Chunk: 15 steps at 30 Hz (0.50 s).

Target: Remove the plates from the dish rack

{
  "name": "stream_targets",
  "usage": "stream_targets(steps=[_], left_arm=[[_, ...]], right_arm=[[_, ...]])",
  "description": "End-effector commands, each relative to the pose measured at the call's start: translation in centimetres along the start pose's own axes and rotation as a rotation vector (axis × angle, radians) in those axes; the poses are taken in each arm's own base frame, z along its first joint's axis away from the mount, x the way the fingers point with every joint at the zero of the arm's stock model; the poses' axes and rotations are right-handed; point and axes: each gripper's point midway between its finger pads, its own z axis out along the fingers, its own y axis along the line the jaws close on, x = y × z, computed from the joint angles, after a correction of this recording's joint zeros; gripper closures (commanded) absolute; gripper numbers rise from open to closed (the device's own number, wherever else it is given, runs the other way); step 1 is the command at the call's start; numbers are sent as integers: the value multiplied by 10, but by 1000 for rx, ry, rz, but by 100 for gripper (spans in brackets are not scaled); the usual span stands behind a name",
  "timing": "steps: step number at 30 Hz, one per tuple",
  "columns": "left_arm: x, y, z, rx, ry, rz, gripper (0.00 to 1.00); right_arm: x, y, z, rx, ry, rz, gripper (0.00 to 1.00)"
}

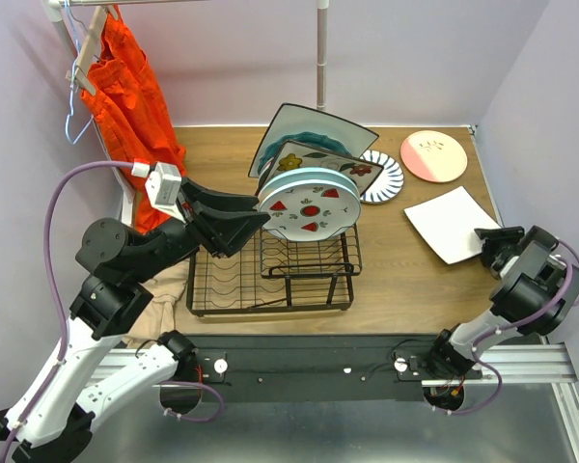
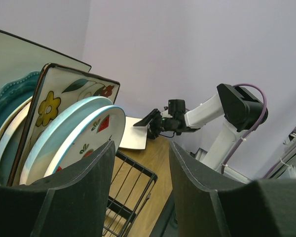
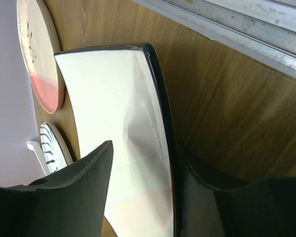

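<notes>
Nearest the left wrist lens, found the left end effector (image 2: pixel 140 154) spread wide and holding nothing, close to the red-fruit plate (image 2: pixel 89 140). Saw that plate standing on edge at the front of the dish rack (image 1: pixel 270 282), with a pale blue plate (image 2: pixel 52 136), the flower-print plate (image 2: pixel 64 94), the teal scalloped plate (image 2: pixel 9 98) and a large dark-rimmed square plate (image 1: pixel 318 123) ranged behind it. Got three more lying on the surface (image 1: pixel 405 280) right of the rack, all together from above: striped plate (image 1: pixel 384 177), cream-pink plate (image 1: pixel 434 155), white square plate (image 1: pixel 449 222). Made out that last plate's dark rim only in the right wrist view, with the right end effector (image 3: pixel 144 157) parted astride it, wider than the rim, no clamp discernible. Noted bare wood between rack and white square plate, and little room between that plate and the surface's right edge. Picked out an orange garment (image 1: pixel 130 87) hanging rear left.
</notes>
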Motion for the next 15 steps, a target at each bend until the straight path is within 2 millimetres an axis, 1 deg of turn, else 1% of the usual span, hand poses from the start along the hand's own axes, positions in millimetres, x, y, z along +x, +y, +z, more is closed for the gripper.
stream_targets(steps=[1, 2, 3, 4, 5, 6, 9, 11, 12, 13, 15], left_arm=[[-5, 2, 0, -14, -18, 20, 43], [-6, 3, -2, -19, -20, 20, 43], [-5, 3, -2, -22, -19, 19, 43], [-7, 2, -4, -22, -25, 22, 43], [-8, 2, -5, -26, -27, 23, 43], [-7, 2, -6, -28, -26, 20, 43], [-9, 1, -7, -27, -34, 23, 43], [-8, 0, -8, -19, -35, 23, 43], [-9, -1, -8, -17, -36, 22, 43], [-8, 0, -8, -18, -34, 22, 43], [-7, -1, -8, -13, -30, 21, 43]], right_arm=[[-21, -3, 4, 68, -49, -29, 35], [-19, -9, 2, 103, -40, -27, 34], [-24, -13, 0, 137, -65, -26, 32], [-30, -10, -3, 148, -86, -30, 30], [-27, -19, -6, 195, -72, -22, 29], [-31, -22, -8, 226, -91, -25, 27], [-29, -37, -14, 316, -87, -17, 25], [-27, -42, -19, 348, -79, -20, 25], [-30, -44, -21, 359, -99, -23, 25], [-28, -47, -25, 383, -94, -21, 25], [-33, -46, -33, 399, -118, -33, 25]])
